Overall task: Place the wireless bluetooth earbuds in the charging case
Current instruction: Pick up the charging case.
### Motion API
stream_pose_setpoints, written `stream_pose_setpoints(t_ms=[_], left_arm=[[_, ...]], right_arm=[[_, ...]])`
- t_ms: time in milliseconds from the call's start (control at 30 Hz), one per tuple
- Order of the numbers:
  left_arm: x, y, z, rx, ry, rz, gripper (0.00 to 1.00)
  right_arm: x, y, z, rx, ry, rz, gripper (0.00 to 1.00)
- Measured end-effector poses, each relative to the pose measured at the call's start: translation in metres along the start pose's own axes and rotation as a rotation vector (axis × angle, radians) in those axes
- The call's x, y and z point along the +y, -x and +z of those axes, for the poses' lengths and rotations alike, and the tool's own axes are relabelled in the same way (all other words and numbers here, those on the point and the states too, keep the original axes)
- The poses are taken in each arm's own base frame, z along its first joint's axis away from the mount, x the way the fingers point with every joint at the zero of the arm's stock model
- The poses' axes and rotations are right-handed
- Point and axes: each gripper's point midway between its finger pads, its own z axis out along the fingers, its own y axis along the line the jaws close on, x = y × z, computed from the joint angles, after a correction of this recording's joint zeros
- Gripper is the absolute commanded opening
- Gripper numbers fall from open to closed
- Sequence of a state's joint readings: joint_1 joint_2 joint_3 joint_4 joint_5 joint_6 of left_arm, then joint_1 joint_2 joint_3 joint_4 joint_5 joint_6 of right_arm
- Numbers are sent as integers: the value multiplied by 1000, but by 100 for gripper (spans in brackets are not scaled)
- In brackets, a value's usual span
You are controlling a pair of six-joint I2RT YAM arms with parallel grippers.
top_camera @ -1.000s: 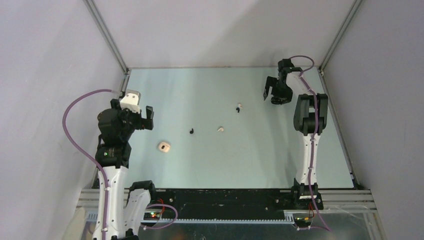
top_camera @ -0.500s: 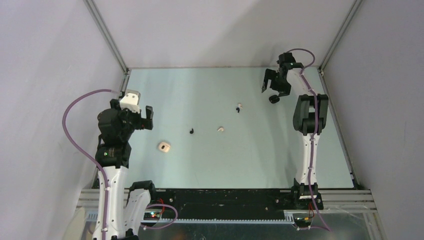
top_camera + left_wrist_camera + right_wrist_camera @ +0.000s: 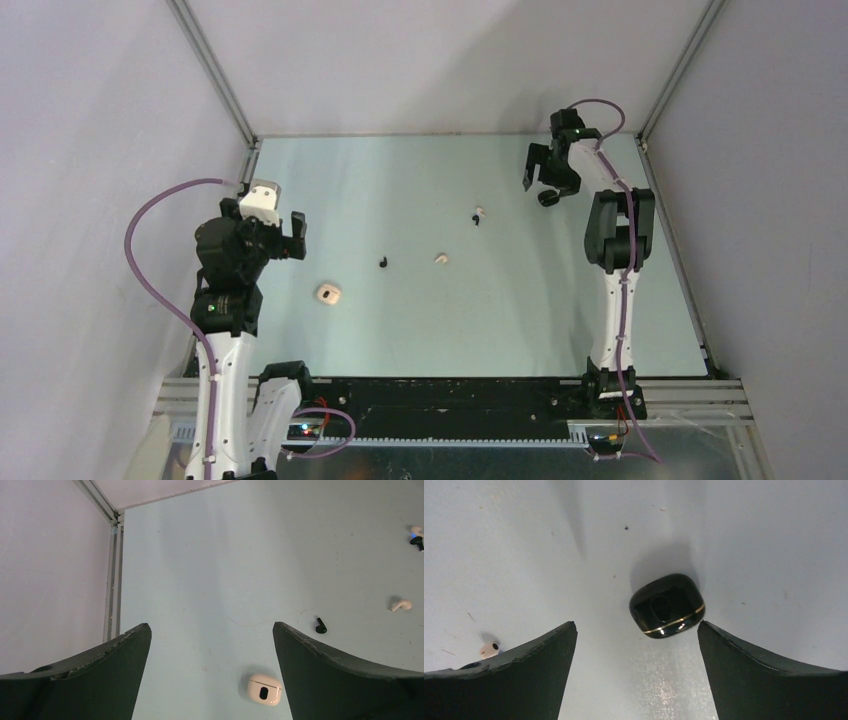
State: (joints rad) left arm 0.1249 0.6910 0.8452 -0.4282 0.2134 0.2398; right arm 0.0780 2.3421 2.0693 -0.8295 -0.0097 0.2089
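Right claw (image 3: 635,625) gapes wide, empty, black case (image 3: 667,605) right under it. Left claw (image 3: 211,627) too (wide open, nothing held).

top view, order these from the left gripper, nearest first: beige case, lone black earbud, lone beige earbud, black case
From the left gripper:
1. beige case, close by, slightly right
2. lone black earbud, near the middle
3. lone beige earbud, right of that
4. black case, far right
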Motion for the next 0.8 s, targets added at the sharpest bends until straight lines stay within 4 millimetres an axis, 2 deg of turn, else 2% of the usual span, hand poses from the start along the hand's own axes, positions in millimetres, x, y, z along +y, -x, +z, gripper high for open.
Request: stream_pose_setpoints(t_ms=[167, 300, 567, 800], left_arm=[[0, 0, 0, 0, 0, 0, 99], [0, 0, 0, 0, 0, 0, 99], [0, 0, 0, 0, 0, 0, 99], [0, 0, 0, 0, 0, 0, 99]], right_arm=[[-12, 3, -12, -23, -52, 23, 93], [-18, 5, -13, -29, -68, 52, 91], [-17, -23, -2, 61, -30, 87, 91], [-16, -27, -1, 71, -23, 47, 92]])
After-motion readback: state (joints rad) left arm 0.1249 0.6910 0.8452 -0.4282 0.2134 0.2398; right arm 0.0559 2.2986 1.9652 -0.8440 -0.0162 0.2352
